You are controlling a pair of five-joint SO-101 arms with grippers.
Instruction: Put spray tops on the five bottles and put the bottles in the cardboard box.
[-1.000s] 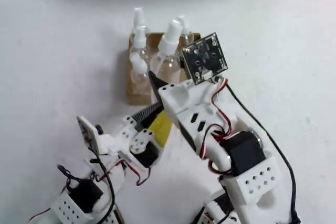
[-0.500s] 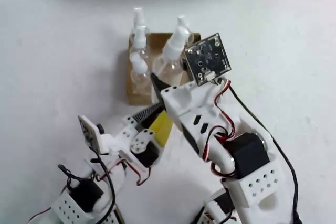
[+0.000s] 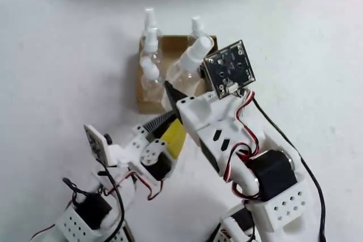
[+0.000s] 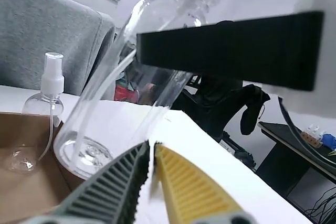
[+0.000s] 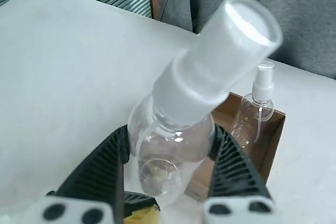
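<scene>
bottle [image 3: 182, 71] step: we'd bring it upright, then lower it into the free right-front corner of the cardboard box [image 3: 146, 105].
boxed bottles [image 3: 151, 43]: four, upright, capped.
left gripper [image 4: 150, 151]: closed, empty, at the box front.
bottle look: clear, tilted over the box, white spray top [image 3: 198, 49] on.
right gripper [image 5: 170, 148]: clamped round its body.
</scene>
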